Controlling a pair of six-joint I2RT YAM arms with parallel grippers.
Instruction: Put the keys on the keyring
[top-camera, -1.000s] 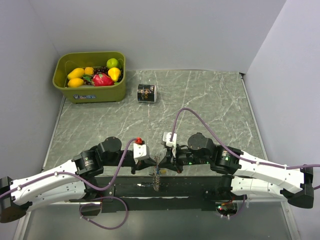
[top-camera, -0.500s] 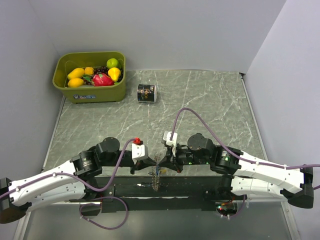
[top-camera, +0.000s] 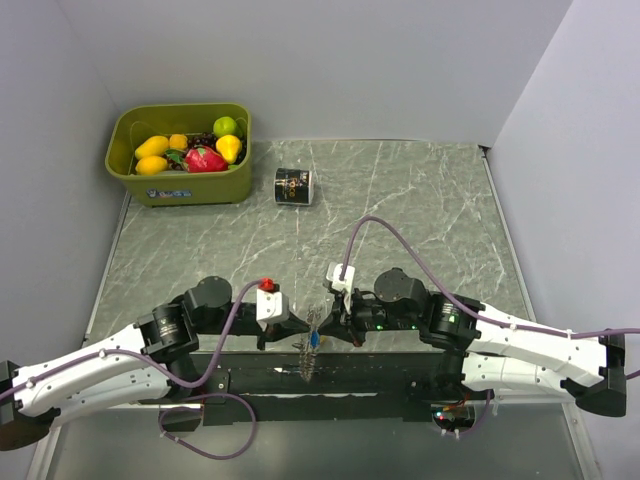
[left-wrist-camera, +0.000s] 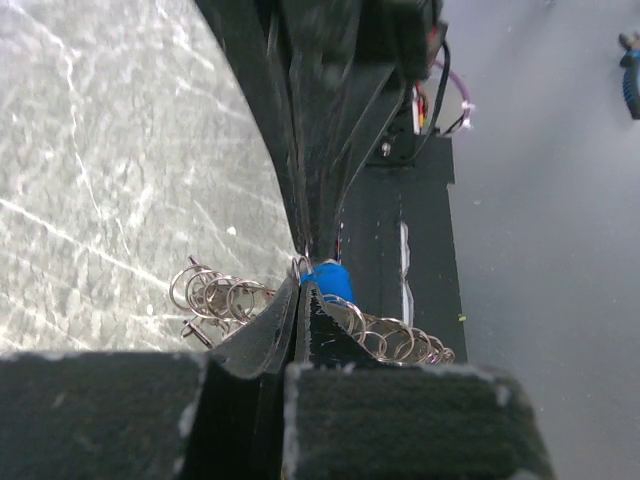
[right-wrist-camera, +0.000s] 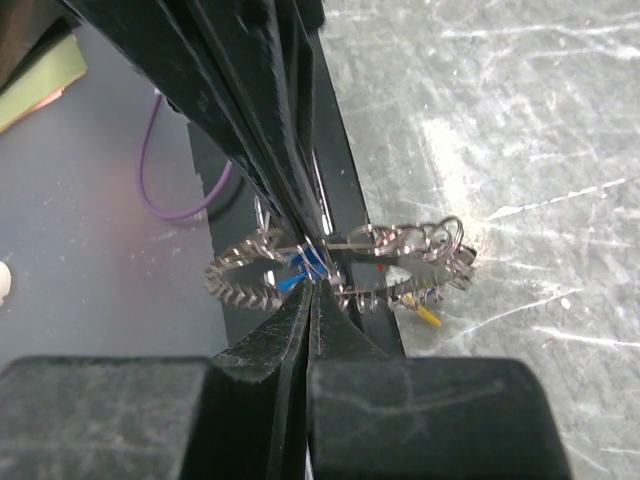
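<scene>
The keyring (top-camera: 313, 345), a ring of coiled silver wire loops, hangs between my two grippers over the table's near edge. My left gripper (top-camera: 297, 330) is shut, and in the left wrist view its tips (left-wrist-camera: 301, 288) pinch the ring, whose loops (left-wrist-camera: 400, 340) spread to both sides. A blue-headed key (left-wrist-camera: 328, 281) sits right at the tips. My right gripper (top-camera: 336, 326) is shut on the ring from the other side (right-wrist-camera: 312, 283). In the right wrist view the toothed keyring (right-wrist-camera: 240, 285) shows, with the blue key (right-wrist-camera: 293, 281) just left of the tips.
A green bin (top-camera: 180, 190) of toy fruit stands at the back left. A small black labelled can (top-camera: 294, 186) lies beside it. The black base rail (top-camera: 380, 378) runs along the near edge under the grippers. A purple cable (top-camera: 385, 225) loops over the right arm.
My left wrist has drawn back a little to the left. The keyring stays held between both grippers. The right arm has hardly moved.
</scene>
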